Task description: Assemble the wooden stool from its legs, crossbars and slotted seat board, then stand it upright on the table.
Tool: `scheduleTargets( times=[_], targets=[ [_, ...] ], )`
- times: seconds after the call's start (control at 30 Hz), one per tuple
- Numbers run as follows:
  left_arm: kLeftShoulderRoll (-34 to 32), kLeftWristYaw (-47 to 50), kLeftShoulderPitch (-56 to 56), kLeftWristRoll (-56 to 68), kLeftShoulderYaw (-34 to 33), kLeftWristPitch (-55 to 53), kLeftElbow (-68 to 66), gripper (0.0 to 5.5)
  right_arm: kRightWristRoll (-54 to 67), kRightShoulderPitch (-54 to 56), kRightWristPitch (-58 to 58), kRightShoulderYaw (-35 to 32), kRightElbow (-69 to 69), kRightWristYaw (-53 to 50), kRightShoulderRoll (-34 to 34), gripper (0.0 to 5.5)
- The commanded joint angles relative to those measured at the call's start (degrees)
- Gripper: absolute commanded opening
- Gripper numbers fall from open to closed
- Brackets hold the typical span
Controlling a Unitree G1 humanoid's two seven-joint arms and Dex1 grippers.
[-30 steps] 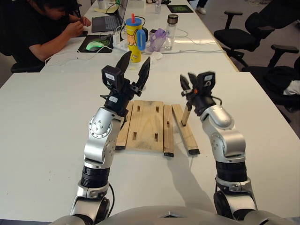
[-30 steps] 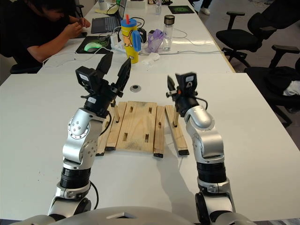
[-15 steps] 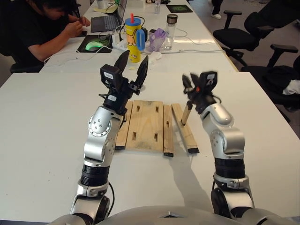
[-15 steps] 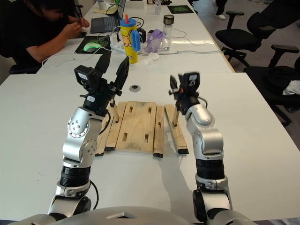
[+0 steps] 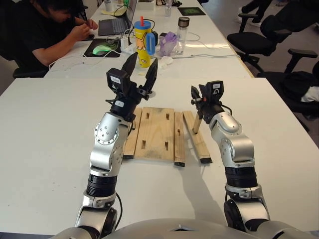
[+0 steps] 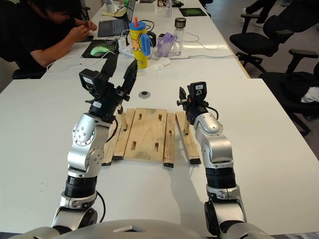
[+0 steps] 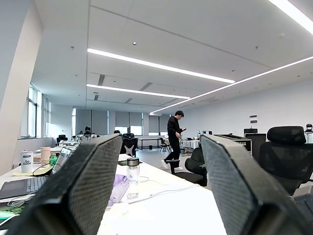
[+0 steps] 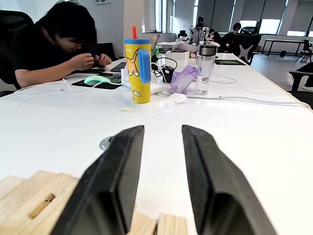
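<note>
Seat board (image 5: pixel 155 132) flat on table, long axis pointing away from robot. 1 short stick (image 5: pixel 197 122) upright just under right gripper (image 5: pixel 197 94), the nearer arm; grip cannot tell. Left gripper (image 5: pixel 144 60) about half open, raised.

Slotted seat board (image 5: pixel 155 130): pale wood, flat on the tabletop (image 5: pixel 50 129), four slots showing. Two slats (image 6: pixel 121 138) lie along its left edge, a dark-tipped leg (image 5: pixel 178 139) along its right. A second leg (image 5: pixel 201 145) lies just beyond (angled outward), and a short crossbar (image 5: pixel 197 122) stands tilted on it.
</note>
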State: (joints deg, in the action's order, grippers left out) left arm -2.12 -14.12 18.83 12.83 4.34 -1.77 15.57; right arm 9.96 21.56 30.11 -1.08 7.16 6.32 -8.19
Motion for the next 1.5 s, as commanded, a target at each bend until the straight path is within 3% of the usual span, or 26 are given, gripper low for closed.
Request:
scheduleTargets(
  times=[0.03, 0.13, 0.3, 0.53, 0.7, 1.1, 1.5],
  targets=[
    [0.21, 2.57, 1.1, -2.47, 0.22, -1.22, 3.34, 2.94, 0.77, -0.52, -3.42, -2.03, -1.44, 1.51, -0.48, 1.42],
    [-0.24, 5.78, 0.38, -6.04, 0.37, -3.84, 8.71, 2.94, 2.56, 2.8, -7.83, -4.9, 2.66, 1.99, -0.7, 1.42],
    [-5.22, 6.34, -12.35, -7.77, -2.96, -13.01, 24.79, 2.94, 2.53, 5.96, -8.15, -7.58, 13.22, 0.02, -2.91, 1.42],
    [-8.75, 3.11, -28.48, -6.36, -2.27, -18.71, 25.12, 2.94, 3.64, 2.76, -2.59, -10.19, 17.16, -2.98, -2.23, 1.42],
    [-8.62, 2.38, -23.99, -7.55, 1.09, -22.26, 16.3, 2.94, 3.49, 1.14, -1.29, -10.75, 16.58, -5.03, -0.91, 1.42],
    [-7.05, 5.79, -11.79, -12.87, 1.35, -18.83, -4.27, 2.94, 3.22, 0.36, -1.27, -8.03, 14.14, -5.25, 1.63, 1.42],
    [-6.2, 6.7, -10.15, -14.15, 1.46, -21.61, -3.55, 1.29, 1.34, 0.95, -3.47, -6.76, 11.87, -6.86, 2.52, 1.44]
  ],
)
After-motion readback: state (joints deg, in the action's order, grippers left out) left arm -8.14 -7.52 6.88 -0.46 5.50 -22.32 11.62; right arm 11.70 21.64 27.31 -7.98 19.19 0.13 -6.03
